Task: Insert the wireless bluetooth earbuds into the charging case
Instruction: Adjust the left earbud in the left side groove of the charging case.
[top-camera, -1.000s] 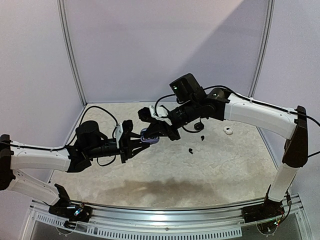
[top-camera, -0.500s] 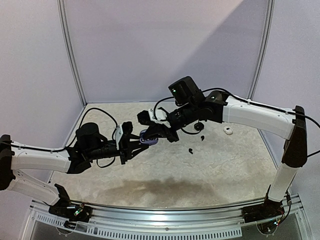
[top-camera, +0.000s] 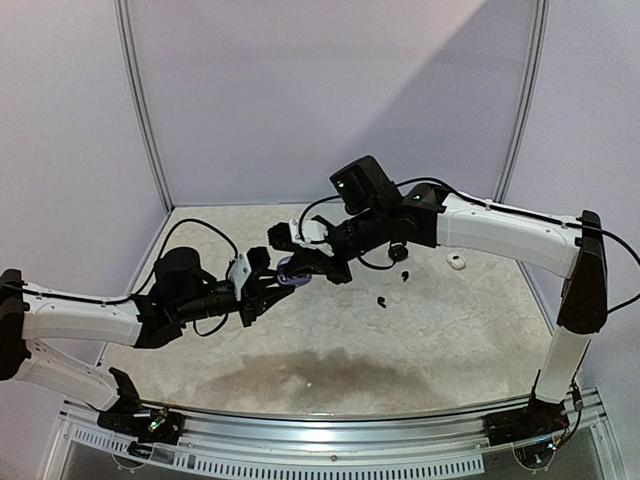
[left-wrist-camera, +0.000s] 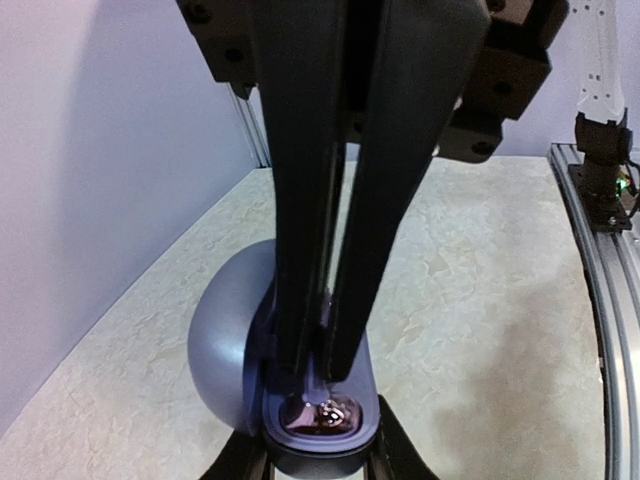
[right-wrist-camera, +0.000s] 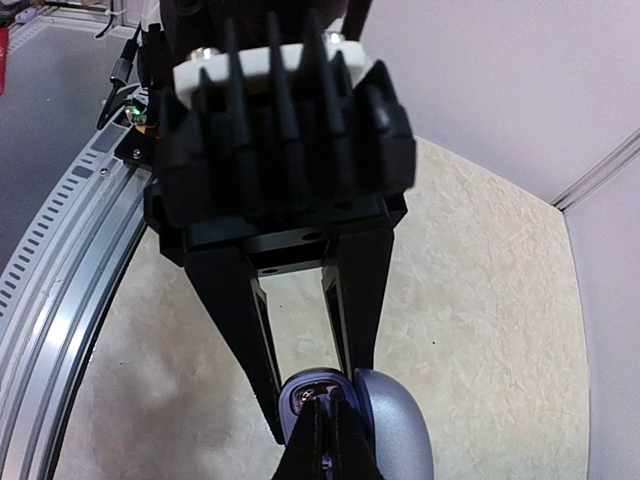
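Top view high at 6 o'clock, wide, facing 12 o'clock, wrist views close, left facing 2 o'clock, right facing 8 o'clock, all sharing the charging case (top-camera: 287, 276).

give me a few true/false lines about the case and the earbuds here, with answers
1. The left gripper holds the charging case. True.
2. The case's lid is shut. False: it is open, and the right gripper reaches into the case.
3. A round white object lies on the table. True.
4. No black earbuds are on the table. False: two black earbuds lie there, loose.
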